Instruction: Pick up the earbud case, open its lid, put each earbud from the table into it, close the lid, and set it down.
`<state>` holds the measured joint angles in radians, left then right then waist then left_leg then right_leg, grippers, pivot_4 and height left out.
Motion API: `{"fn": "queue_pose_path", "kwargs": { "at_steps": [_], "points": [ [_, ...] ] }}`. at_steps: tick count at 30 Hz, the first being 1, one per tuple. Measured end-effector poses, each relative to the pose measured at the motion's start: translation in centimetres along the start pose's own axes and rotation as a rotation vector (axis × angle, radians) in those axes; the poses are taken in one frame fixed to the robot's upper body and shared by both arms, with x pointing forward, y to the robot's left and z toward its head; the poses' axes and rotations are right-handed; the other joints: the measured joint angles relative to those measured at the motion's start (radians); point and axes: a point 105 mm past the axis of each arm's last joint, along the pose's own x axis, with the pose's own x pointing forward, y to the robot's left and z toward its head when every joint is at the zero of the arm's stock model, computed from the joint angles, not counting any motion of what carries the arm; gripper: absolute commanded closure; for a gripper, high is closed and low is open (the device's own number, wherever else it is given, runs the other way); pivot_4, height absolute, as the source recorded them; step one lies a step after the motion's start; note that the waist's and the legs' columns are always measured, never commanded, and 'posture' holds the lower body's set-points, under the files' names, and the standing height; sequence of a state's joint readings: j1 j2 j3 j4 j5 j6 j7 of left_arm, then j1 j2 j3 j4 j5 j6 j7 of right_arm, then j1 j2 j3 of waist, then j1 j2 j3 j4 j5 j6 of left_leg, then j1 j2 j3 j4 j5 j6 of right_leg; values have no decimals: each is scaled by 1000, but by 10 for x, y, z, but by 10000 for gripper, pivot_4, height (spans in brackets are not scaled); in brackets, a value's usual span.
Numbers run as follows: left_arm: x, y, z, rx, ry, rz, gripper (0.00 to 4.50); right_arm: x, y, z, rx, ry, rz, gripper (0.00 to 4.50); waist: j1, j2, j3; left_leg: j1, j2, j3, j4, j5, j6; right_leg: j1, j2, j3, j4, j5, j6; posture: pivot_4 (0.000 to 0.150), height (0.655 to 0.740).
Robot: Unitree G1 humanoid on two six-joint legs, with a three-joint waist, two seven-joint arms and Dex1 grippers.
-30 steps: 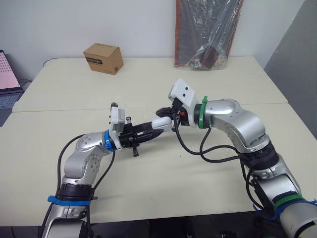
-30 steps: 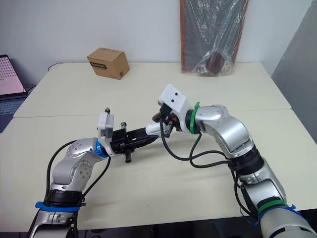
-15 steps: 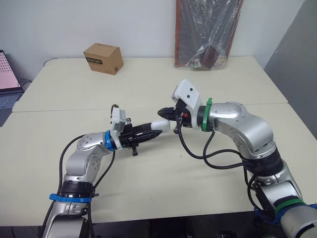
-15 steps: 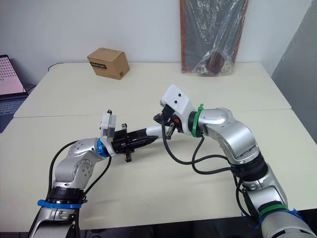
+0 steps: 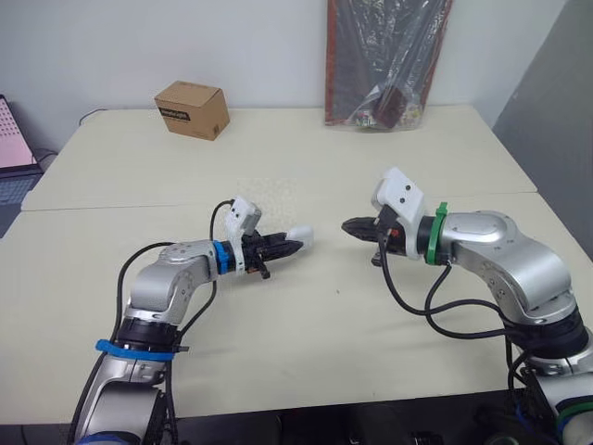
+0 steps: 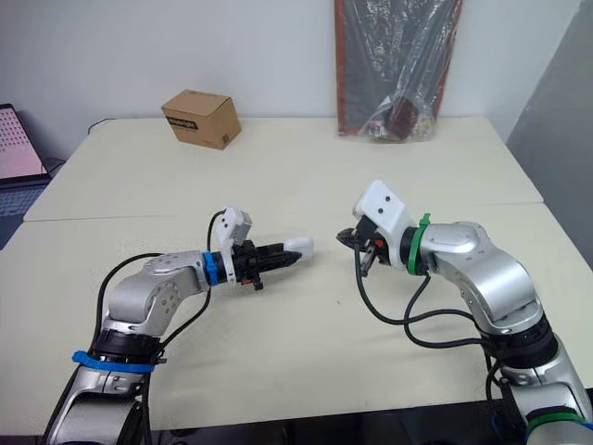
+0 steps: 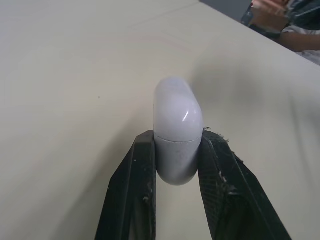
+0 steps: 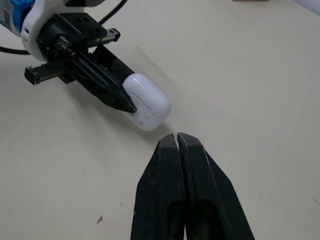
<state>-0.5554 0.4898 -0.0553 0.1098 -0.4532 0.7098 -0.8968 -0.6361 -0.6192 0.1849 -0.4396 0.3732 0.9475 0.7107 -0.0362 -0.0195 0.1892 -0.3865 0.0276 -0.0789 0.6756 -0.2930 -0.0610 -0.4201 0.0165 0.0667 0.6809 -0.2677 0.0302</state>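
Observation:
A white earbud case [image 7: 176, 127] with its lid closed sits between the two black fingers of my left gripper [image 5: 289, 245], which is shut on it just above the table. The case [image 6: 298, 247] points toward my right arm. My right gripper [image 5: 350, 226] hangs a short way to the right of the case with its fingers pressed together and nothing between them. In the right wrist view the case [image 8: 147, 108] lies just beyond the shut fingertips [image 8: 176, 141], apart from them.
A brown cardboard box [image 5: 193, 108] stands at the back left of the cream table [image 5: 306, 315]. A dark plastic-wrapped bag [image 5: 387, 60] leans on the wall at the back right. A laptop [image 6: 18, 144] sits at the far left edge.
My right gripper has pulled back to the right. My left gripper has lowered toward the table with the case still in it.

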Motion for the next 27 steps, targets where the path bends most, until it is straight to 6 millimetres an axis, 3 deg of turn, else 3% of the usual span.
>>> {"fn": "queue_pose_path", "kwargs": {
  "at_steps": [8, 24, 27],
  "points": [
    [18, 13, -7, -59, 101, 68, 36935, 0, 1, -15, 46, 25, -13, 44396, 4, 0, 0, -1, -1, 0, 0, 0, 0, 0, -1, 0, -1, 0, 0, 1500, 7400],
    [24, 17, -6, -67, 142, 74, 36935, 4, 5, -6, 43, -6, 4, 44396, 4, 0, 0, 1, -1, 0, 1, 0, 0, 1, -1, 0, 0, 0, 0, 1500, 7400],
    [24, 19, -10, -79, 168, 85, 27335, 4, 6, -5, 40, -10, 8, 45000, 4, 0, 0, 2, -1, 0, 1, 0, 0, 2, -1, 0, 0, 0, 0, 1500, 7400]
  ]
}}
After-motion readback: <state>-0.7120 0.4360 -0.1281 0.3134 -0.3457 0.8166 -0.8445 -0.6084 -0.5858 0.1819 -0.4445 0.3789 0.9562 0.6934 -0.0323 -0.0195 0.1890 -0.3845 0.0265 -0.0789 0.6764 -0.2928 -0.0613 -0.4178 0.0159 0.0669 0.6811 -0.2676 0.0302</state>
